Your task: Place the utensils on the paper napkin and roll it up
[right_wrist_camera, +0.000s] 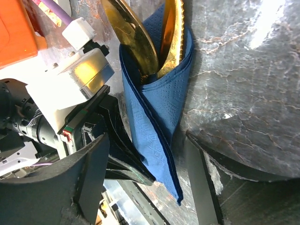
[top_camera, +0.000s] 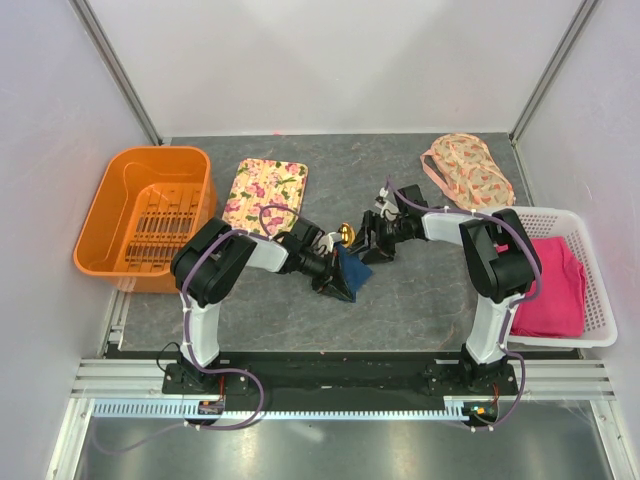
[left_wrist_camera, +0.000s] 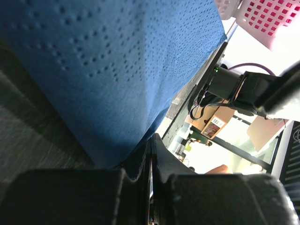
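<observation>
Utensils poke from the rolled paper napkin, pinched by the left end effector; right end effector gapes empty.

A grey marbled table was laid with an orange basket at the left, a floral tray beside it, a patterned fabric piece at upper right, and a white basket at the right edge.

The dark navy paper napkin is rolled into a loose, narrow cone, with the shiny gold utensils sticking out of its open end and their handles hidden inside.
</observation>
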Controlling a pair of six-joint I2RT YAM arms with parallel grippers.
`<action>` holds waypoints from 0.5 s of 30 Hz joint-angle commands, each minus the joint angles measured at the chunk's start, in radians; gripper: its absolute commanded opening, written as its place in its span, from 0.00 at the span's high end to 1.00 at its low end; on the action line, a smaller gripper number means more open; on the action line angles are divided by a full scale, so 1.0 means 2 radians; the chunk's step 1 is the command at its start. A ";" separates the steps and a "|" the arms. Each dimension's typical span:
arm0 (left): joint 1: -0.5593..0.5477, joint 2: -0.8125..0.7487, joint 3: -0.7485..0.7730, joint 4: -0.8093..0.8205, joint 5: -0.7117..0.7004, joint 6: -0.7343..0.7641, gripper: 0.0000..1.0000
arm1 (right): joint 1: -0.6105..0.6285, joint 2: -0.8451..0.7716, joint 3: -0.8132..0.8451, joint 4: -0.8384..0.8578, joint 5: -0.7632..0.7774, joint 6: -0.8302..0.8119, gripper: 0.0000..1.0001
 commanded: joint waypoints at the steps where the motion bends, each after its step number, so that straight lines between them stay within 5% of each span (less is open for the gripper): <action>1: 0.000 0.024 -0.002 -0.031 -0.046 0.005 0.94 | 0.014 0.015 -0.007 -0.037 0.118 -0.037 0.26; 15: 0.000 0.026 0.000 -0.030 -0.043 0.005 0.94 | 0.044 0.042 -0.005 -0.045 0.187 -0.040 0.38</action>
